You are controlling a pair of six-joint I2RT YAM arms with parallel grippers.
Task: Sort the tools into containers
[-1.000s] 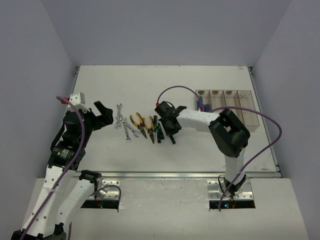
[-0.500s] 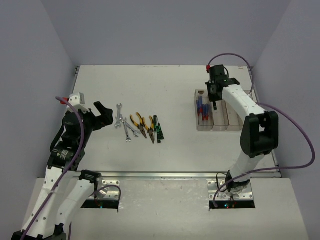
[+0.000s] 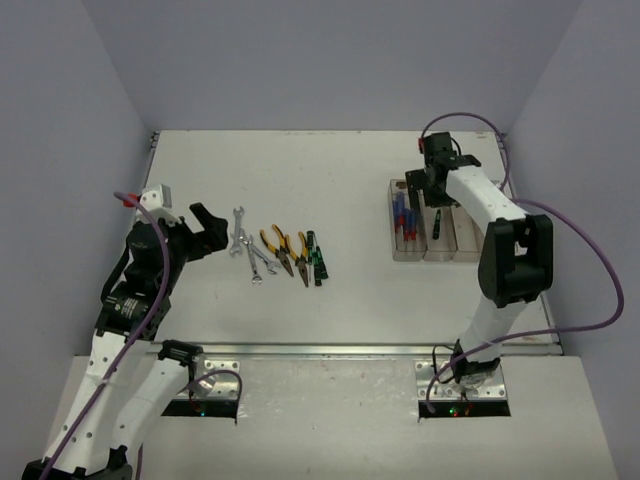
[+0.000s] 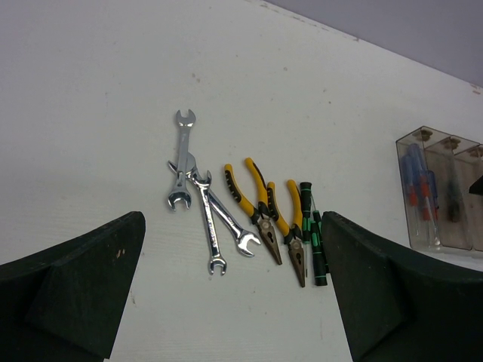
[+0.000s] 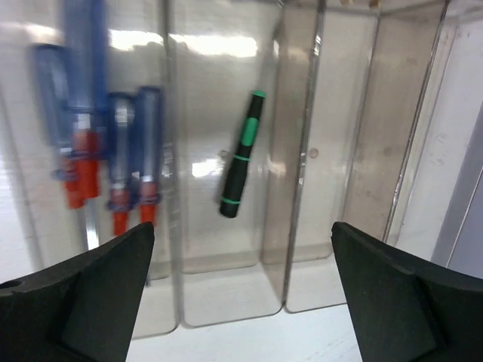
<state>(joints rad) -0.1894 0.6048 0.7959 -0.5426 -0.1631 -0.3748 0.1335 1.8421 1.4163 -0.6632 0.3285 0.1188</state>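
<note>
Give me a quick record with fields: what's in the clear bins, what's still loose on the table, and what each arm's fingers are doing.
Containers: row of four joined clear plastic bins
Leftmost bin: blue-and-red-handled screwdrivers
Second bin: one black-and-green-handled screwdriver
Loose on table: silver open-end wrenches, yellow-handled pliers, black-and-green-handled screwdrivers
Left fingers: open, holding nothing, facing the loose tools
Right fingers: open, holding nothing, over the bins

No text, label, brand, number or sign can be read anywhere in these views.
</note>
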